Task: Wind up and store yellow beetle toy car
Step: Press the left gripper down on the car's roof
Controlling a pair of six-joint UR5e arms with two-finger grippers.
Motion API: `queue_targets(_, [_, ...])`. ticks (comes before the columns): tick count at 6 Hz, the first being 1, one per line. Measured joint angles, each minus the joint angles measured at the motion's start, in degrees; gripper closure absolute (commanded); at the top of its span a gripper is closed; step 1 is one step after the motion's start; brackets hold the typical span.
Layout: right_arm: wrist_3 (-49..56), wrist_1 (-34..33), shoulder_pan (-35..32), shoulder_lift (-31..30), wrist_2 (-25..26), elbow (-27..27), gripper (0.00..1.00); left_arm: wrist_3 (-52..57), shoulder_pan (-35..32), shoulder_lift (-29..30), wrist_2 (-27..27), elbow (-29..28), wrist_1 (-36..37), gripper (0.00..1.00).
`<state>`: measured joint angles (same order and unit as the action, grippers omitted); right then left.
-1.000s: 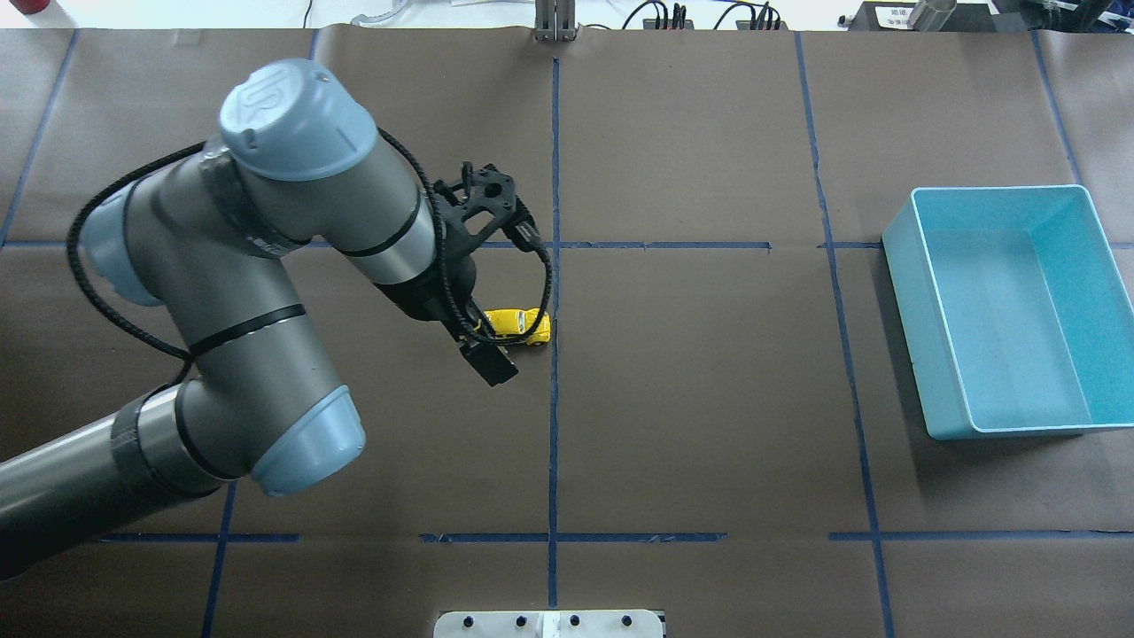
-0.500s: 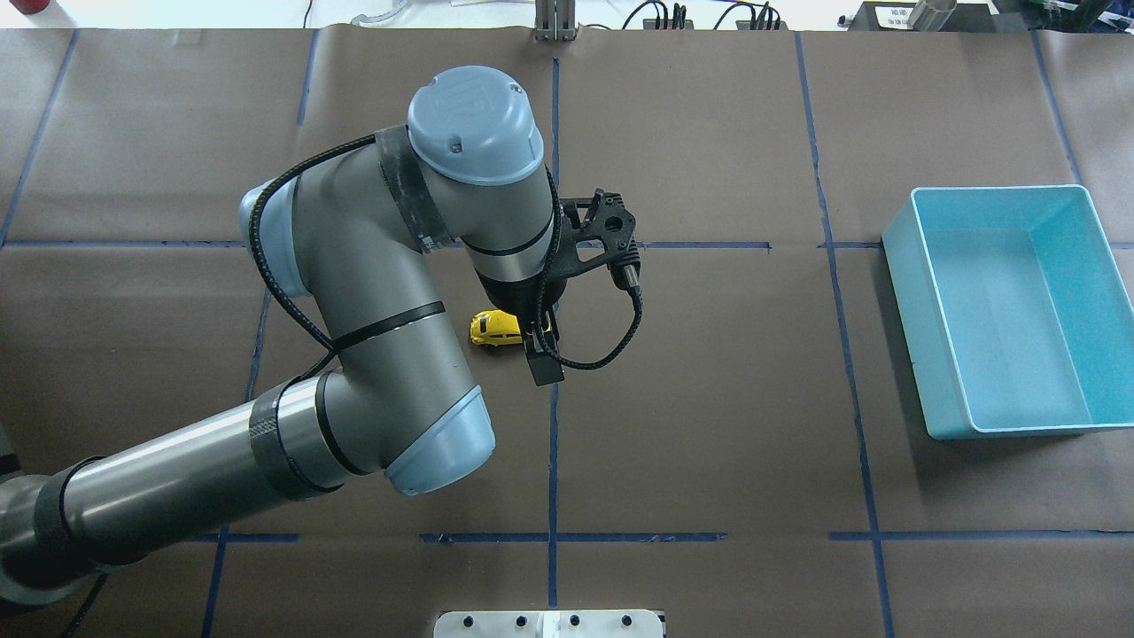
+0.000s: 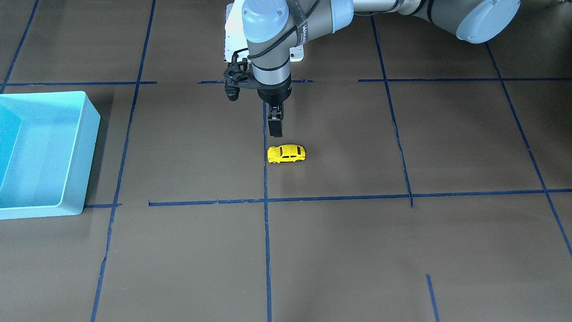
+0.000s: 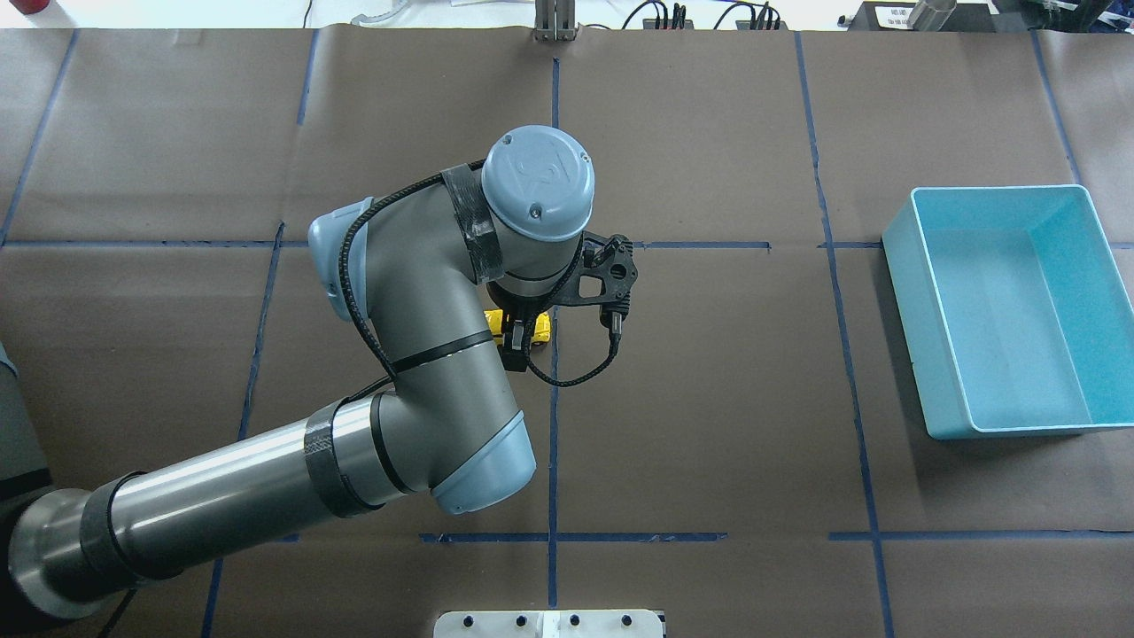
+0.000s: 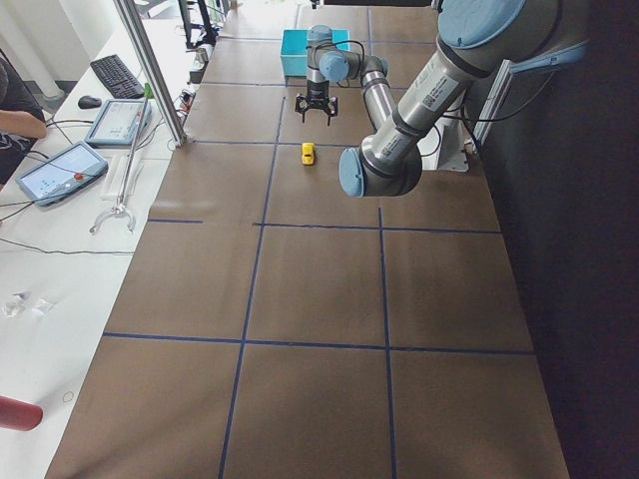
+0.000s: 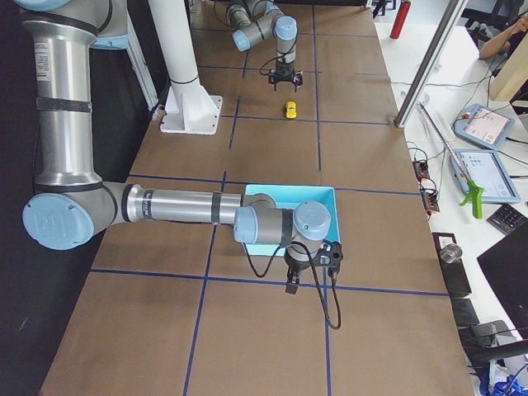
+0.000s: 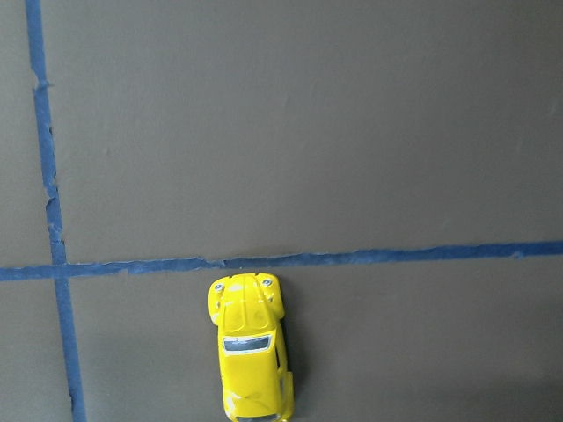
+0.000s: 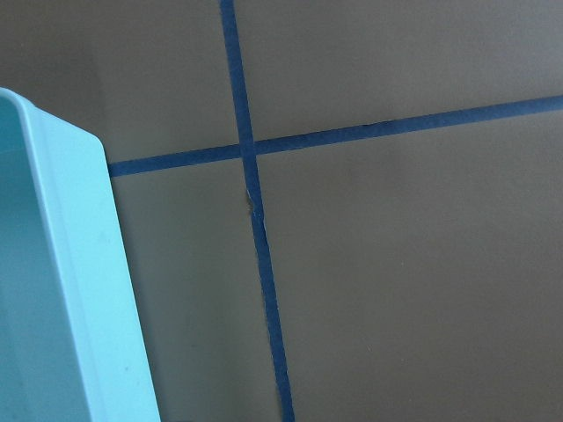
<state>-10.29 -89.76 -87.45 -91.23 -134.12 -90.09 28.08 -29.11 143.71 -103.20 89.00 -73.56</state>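
The yellow beetle toy car (image 3: 286,154) stands on its wheels on the brown table beside a blue tape line. It is partly hidden under my left wrist in the overhead view (image 4: 534,330) and sits at the bottom of the left wrist view (image 7: 251,352). My left gripper (image 3: 275,129) hangs just above the car, slightly to the robot's side of it, open and empty. One finger (image 4: 513,356) shows beside the car. My right gripper (image 6: 293,285) hovers beside the light blue bin (image 6: 280,196). I cannot tell if it is open or shut.
The light blue bin (image 4: 902,292) is empty at the table's right side and also shows in the front view (image 3: 91,120). Its rim shows in the right wrist view (image 8: 88,264). Blue tape lines cross the table. A white base plate (image 4: 549,623) sits at the near edge.
My left arm has swung to the right and its wrist now stands over the car. The car has not moved.
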Motion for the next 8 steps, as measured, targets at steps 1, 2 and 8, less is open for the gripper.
queue_targets(1, [0.0, 0.0, 0.0, 0.0, 0.0, 0.0, 0.0, 0.5, 0.4, 1.0, 1.6, -4.0, -1.3, 0.0])
queue_targets(2, [0.0, 0.0, 0.0, 0.0, 0.0, -0.1, 0.0, 0.7, 0.5, 2.6, 2.6, -8.4, -2.9, 0.0])
queue_targets(8, [0.0, 0.0, 0.0, 0.0, -0.1, 0.0, 0.0, -1.9, 1.7, 6.3, 3.6, -19.4, -8.3, 0.0])
